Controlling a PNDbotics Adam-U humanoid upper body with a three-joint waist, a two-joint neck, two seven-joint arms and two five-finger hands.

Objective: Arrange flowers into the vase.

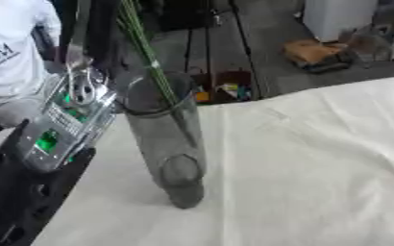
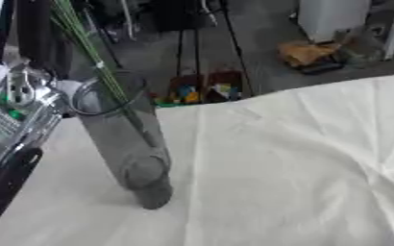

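Several green stems (image 1: 150,62) already in the vase (image 1: 168,144) at the desk's (image 1: 318,168) left — insertion step; left hand (image 1: 74,96) beside it, grip unreadable — next: release cleanly.

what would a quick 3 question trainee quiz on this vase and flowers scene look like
1. True or false: the green stems already reach into the glass vase.
2. What covers the table? A) white cloth B) blue mat C) bare wood
3. On which side of the vase does the robot arm show?

Key:
1. True
2. A, the white cloth
3. The robot's left; the robot hand can be made out beside it.
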